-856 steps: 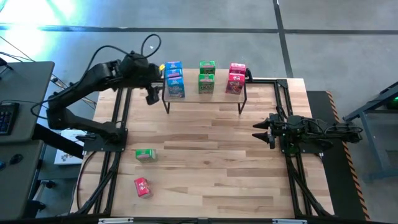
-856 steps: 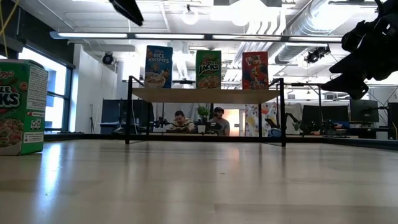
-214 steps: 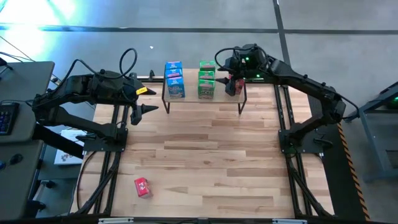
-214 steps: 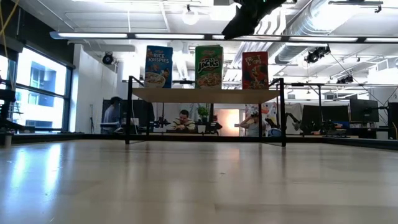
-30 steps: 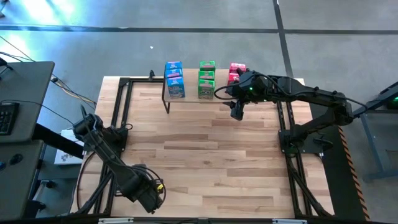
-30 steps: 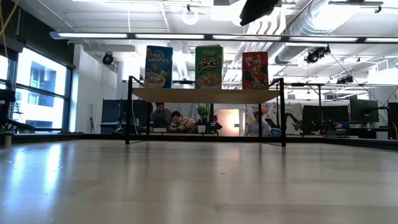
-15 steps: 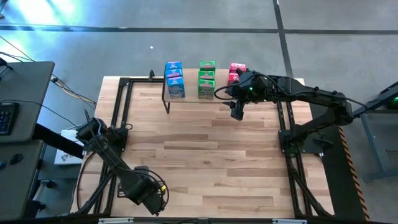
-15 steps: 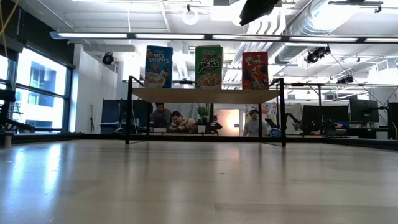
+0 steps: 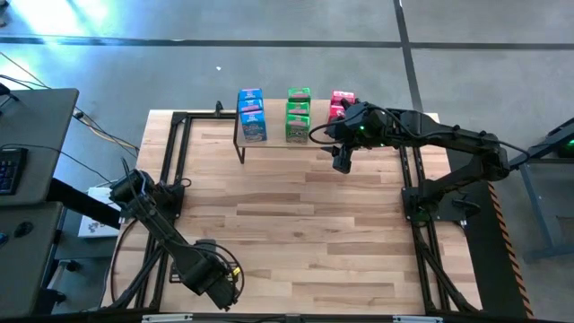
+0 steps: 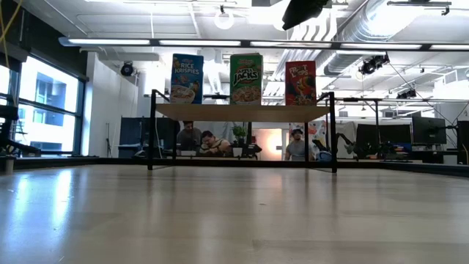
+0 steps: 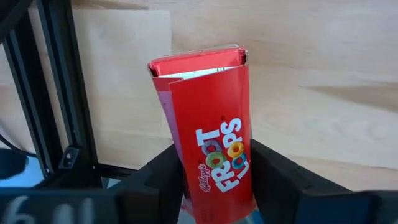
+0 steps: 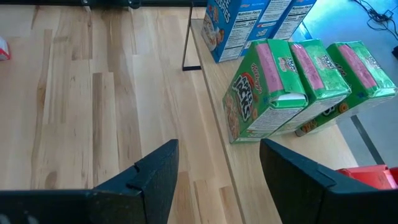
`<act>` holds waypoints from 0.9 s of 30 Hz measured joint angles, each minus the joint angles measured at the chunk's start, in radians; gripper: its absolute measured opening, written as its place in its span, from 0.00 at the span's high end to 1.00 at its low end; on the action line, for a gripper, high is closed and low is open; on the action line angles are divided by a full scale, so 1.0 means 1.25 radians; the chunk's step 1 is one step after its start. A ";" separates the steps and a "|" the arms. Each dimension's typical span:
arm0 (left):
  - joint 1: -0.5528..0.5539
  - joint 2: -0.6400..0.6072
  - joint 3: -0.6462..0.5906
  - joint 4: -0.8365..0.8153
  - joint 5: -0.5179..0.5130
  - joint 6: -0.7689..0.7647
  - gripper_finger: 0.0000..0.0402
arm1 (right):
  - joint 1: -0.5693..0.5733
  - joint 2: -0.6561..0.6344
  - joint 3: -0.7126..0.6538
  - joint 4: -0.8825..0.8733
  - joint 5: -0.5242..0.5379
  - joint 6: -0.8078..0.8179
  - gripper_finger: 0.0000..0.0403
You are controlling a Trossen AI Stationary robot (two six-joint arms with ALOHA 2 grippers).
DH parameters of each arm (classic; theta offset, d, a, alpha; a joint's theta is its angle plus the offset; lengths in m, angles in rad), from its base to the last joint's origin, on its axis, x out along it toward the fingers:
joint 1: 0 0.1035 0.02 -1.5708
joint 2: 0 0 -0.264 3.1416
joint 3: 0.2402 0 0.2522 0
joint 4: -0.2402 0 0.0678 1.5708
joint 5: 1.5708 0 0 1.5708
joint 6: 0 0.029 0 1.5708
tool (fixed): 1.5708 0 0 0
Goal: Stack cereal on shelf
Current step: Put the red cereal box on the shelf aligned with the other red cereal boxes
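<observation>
Froot Loops box (image 11: 214,137) sits between your left tool's (image 9: 218,281) fingers at the table's (image 9: 305,224) near-left corner, pinched for lifting to the shelf (image 10: 242,111). Your right tool (image 9: 342,160) waits half-open, empty, beside that shelf, in the route.

Wooden tabletop (image 9: 296,215) with black metal frame rails (image 9: 175,170) along both sides. Desk with keyboard (image 9: 7,170) off the left edge. People (image 10: 201,141) seated in the far room, monitors (image 10: 429,130) at right, window (image 10: 50,121) at left, ceiling ducting (image 10: 344,33).
</observation>
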 joint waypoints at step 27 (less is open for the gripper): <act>0.177 -0.001 0.150 -0.024 -0.095 0.653 0.64 | 0.002 0.000 0.000 -0.014 -0.046 -0.015 0.46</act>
